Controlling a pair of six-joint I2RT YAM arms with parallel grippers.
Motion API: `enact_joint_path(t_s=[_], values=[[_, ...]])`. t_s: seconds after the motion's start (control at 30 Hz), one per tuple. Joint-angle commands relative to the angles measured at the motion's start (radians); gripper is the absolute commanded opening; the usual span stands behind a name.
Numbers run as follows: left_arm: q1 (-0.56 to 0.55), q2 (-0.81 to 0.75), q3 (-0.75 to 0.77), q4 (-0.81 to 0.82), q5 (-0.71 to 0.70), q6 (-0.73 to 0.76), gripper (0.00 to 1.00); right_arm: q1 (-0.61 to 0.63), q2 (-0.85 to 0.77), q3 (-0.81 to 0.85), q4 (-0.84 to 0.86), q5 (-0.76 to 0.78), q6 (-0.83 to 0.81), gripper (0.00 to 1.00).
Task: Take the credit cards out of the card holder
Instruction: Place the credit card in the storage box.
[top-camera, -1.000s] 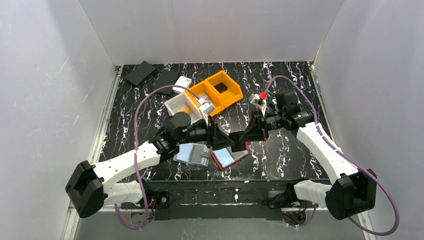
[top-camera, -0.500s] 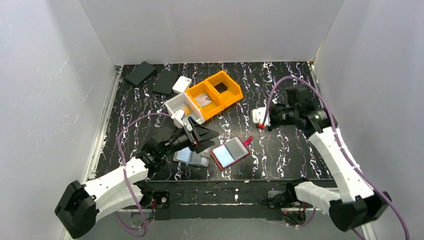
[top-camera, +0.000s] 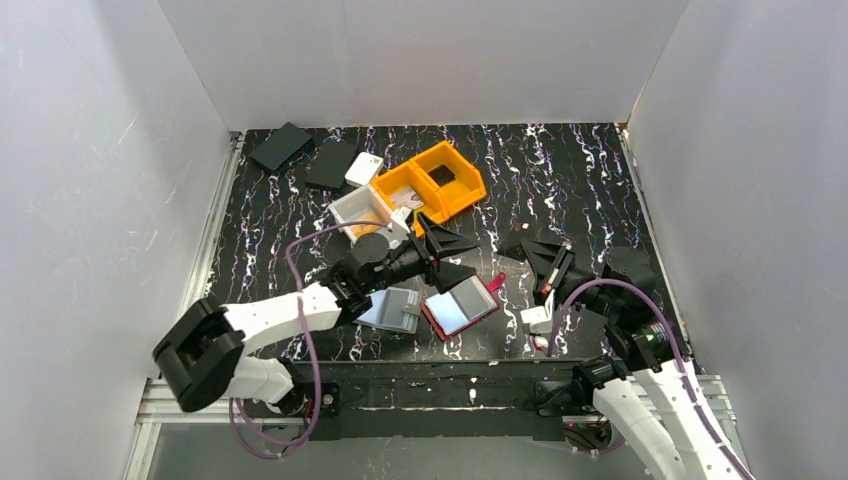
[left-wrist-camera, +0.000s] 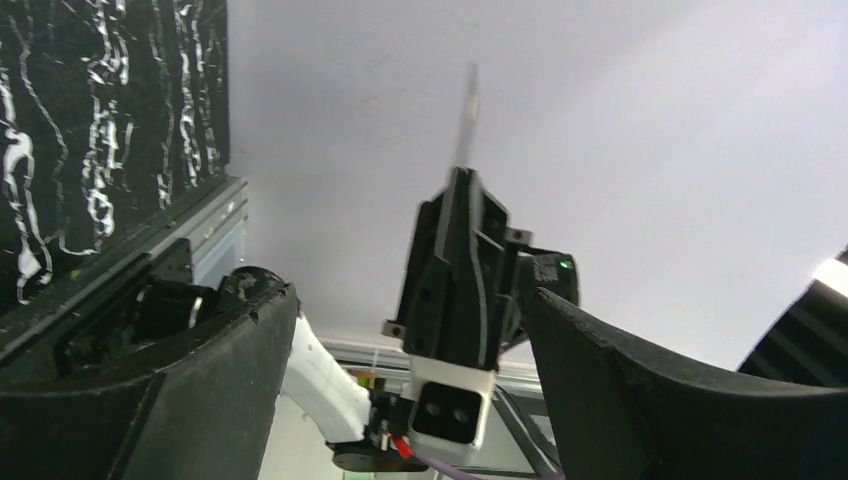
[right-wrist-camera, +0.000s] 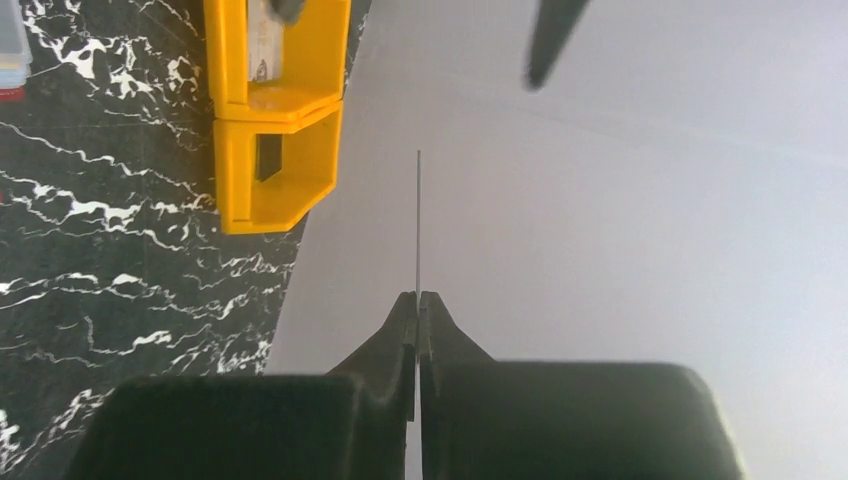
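Observation:
The red card holder (top-camera: 460, 306) lies open on the black marbled table (top-camera: 580, 170), a silver-blue card face showing in it. A grey-blue card (top-camera: 390, 308) holder lies just left of it. My right gripper (top-camera: 530, 250) is shut on a thin card, seen edge-on in the right wrist view (right-wrist-camera: 418, 220), and holds it in the air right of the holder. My left gripper (top-camera: 460, 257) is wide open and empty, pointing at the right gripper. In the left wrist view its fingers (left-wrist-camera: 200, 390) frame the right gripper and the card's edge (left-wrist-camera: 466, 110).
Two joined orange bins (top-camera: 430, 185) and a white bin (top-camera: 360, 208) stand behind the left gripper; the orange bins also show in the right wrist view (right-wrist-camera: 275, 110). Two black flat items (top-camera: 280, 145) and a small white box (top-camera: 364, 168) lie at the back left.
My right arm swung from the back right down toward the front, still pinching the card. My left arm came back up to the centre, jaws open toward the right gripper.

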Motion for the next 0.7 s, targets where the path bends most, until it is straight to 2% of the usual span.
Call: enact_joint_path(t_s=[0.0,0.27,0.33,0.37,0.4,0.43,0.67], values=[[-0.021,0.111,0.049,0.182,-0.011,-0.018,0.8,0.005,-0.036,-0.038,0.166,-0.054,-0.036,0.01],[-0.048,0.269,0.11,0.34,-0.002,-0.016,0.6,0.006,-0.049,-0.059,0.165,-0.081,-0.018,0.01],[-0.049,0.299,0.115,0.407,0.001,-0.023,0.6,0.006,-0.052,-0.062,0.157,-0.079,-0.009,0.01],[-0.048,0.31,0.117,0.431,0.004,-0.024,0.63,0.006,-0.054,-0.064,0.153,-0.076,-0.002,0.01],[-0.048,0.317,0.119,0.446,0.007,-0.025,0.84,0.006,-0.054,-0.066,0.152,-0.074,0.001,0.01],[-0.049,0.321,0.117,0.454,0.008,-0.025,0.97,0.006,-0.054,-0.068,0.153,-0.073,0.005,0.01],[-0.046,0.287,0.071,0.461,-0.018,0.027,0.98,0.006,-0.053,-0.069,0.149,-0.076,0.024,0.01]])
